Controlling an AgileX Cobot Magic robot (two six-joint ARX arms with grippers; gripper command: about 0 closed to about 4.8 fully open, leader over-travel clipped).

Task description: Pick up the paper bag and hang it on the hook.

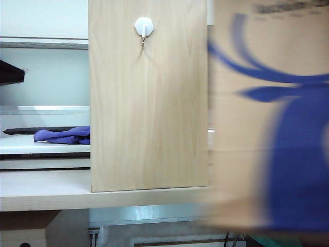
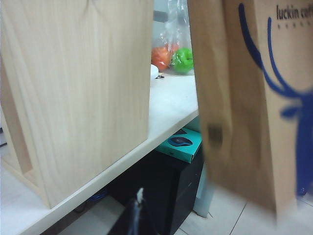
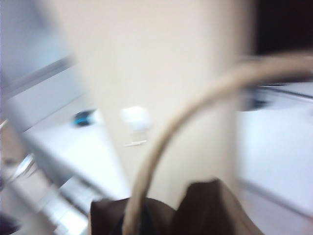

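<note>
Right of the board (image 1: 149, 103), bag (image 1: 272, 128) hangs off the table edge, blurred, close to the exterior camera. Right gripper (image 3: 134, 223) sits pinched tight on the bag's handle (image 3: 161, 147), which loops up in front of the hook (image 1: 144, 27). Left gripper (image 2: 137, 220) low near the table (image 2: 171, 103); it's shut, empty. Risk: swinging bag makes the loop miss the short prong, or bag hits the board.
</note>
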